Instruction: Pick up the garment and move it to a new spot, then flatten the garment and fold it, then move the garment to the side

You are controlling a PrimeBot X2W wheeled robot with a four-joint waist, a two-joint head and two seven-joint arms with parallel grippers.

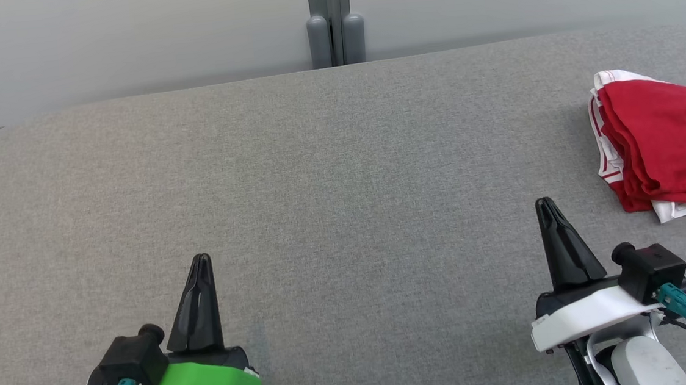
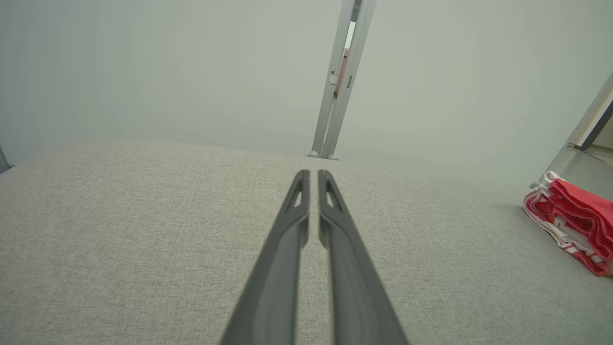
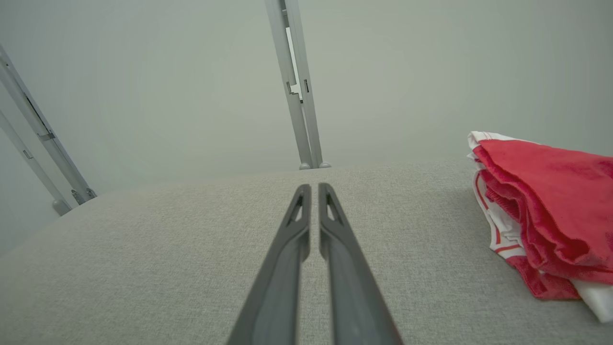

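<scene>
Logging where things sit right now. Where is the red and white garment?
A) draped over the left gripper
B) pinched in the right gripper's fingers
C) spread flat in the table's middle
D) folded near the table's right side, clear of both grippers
D: the garment lies folded near the right side of the table, with the right gripper and left gripper apart from it, fingers together on nothing.

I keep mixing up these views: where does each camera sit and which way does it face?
Head view: on the head, looking forward and down at the grey fabric-covered table; left pincer lower left, right pincer lower right.
Left wrist view: on the left wrist, looking along its own dark fingers across the table.
Right wrist view: likewise from the right wrist, own dark fingers showing.
Shared: all show the bunched red-and-white cloth garment and grey upright post.
</scene>
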